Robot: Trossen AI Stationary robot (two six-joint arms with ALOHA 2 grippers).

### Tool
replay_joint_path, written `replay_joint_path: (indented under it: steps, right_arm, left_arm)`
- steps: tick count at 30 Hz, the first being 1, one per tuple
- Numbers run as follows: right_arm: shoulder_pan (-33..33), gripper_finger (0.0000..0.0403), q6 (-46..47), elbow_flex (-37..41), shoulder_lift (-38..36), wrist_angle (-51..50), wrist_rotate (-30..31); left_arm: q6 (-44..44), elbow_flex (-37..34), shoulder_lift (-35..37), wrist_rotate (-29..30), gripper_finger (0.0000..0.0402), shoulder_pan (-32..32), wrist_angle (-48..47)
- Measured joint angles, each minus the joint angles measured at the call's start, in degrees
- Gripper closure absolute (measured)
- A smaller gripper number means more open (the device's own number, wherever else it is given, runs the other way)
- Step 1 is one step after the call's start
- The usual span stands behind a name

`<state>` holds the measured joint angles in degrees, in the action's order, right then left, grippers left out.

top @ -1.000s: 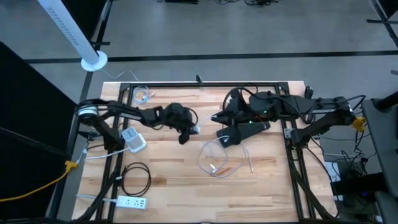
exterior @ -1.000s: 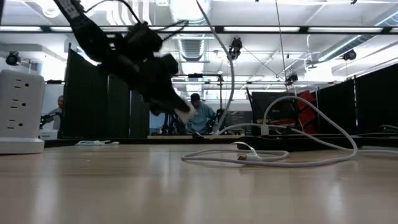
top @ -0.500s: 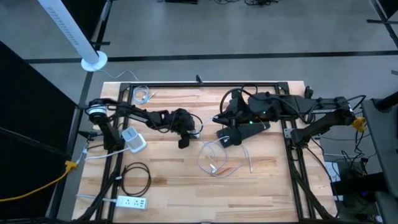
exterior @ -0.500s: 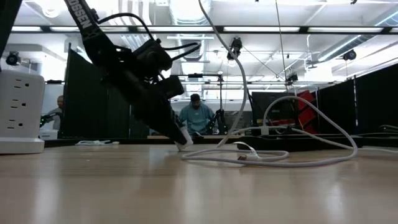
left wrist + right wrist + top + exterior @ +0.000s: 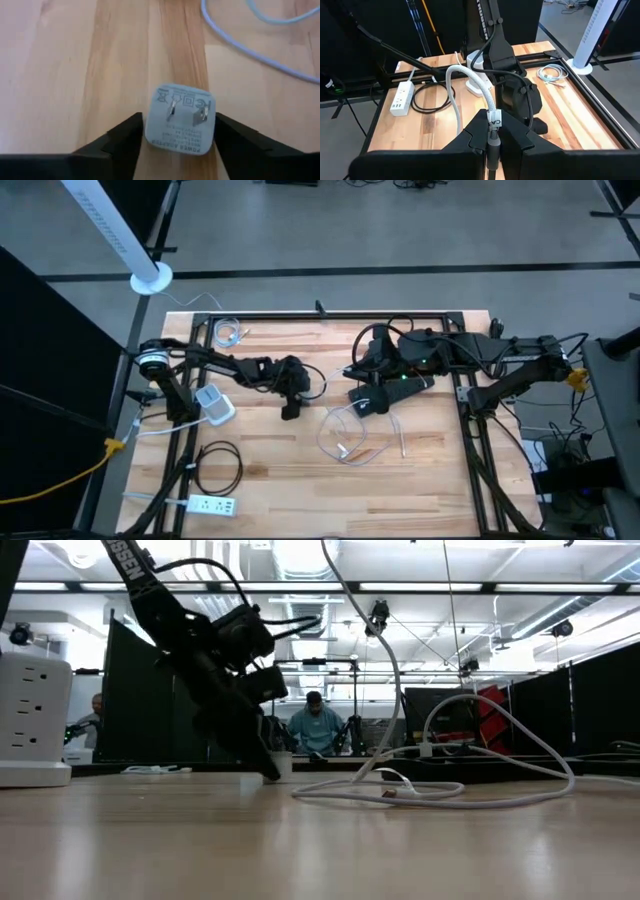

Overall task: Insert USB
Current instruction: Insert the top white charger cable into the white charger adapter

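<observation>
Now left claw (image 5: pixel 172 137) around charger (image 5: pixel 179 119), on table (image 5: pixel 65 75)

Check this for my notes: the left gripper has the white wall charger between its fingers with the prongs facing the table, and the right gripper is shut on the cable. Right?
Not quite. In the left wrist view the white wall charger sits between the left gripper fingers with its prongs facing the camera, not the table. The right gripper is indeed shut on the cable.

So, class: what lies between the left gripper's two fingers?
The left wrist view shows a white wall charger, prongs facing the camera, on the wooden table between the fingers of the left gripper, with narrow gaps either side.
</observation>
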<state>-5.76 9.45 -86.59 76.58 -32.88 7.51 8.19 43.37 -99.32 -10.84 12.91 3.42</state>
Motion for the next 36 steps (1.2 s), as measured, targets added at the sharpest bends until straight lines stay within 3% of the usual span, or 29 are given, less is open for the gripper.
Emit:
replay_joint_path:
  steps: [7, 12, 15, 21, 26, 30, 36]
  right_arm:
    - [-0.21, 0.0389, 1.28, 0.00, -0.04, -0.37, -0.45]
    - [-0.43, 0.0389, 2.87, 0.00, -0.23, -2.71, -1.88]
    - [-1.02, 0.0389, 3.32, 0.02, -1.03, -4.21, -1.95]
    - [-3.01, 0.0389, 4.65, 0.02, -4.76, -5.71, -1.95]
    - [-3.52, 0.0389, 7.41, 0.02, -7.69, -10.45, -1.95]
    - [-3.52, 0.0389, 8.23, 0.02, -8.46, -13.48, -1.94]
    - [-3.52, 0.0389, 8.18, 0.02, -8.55, -15.49, -2.98]
  left_arm:
    - [5.27, 6.47, 1.87, 0.00, 0.0153, 0.00, -10.12]
    - [10.86, 12.89, 2.35, 0.03, 0.0161, 0.00, -22.08]
    - [13.34, 15.47, 1.69, 1.64, 0.0172, -0.19, -23.41]
    - [18.00, 19.18, -2.24, 2.39, 0.0195, -1.16, -25.81]
    - [20.06, 24.05, -6.62, 2.95, 0.0212, -2.28, -33.93]
    - [20.41, 28.31, -9.83, 6.82, 0.0225, -2.86, -39.49]
    - [19.41, 31.96, -13.59, 7.03, 0.0241, -2.93, -43.69]
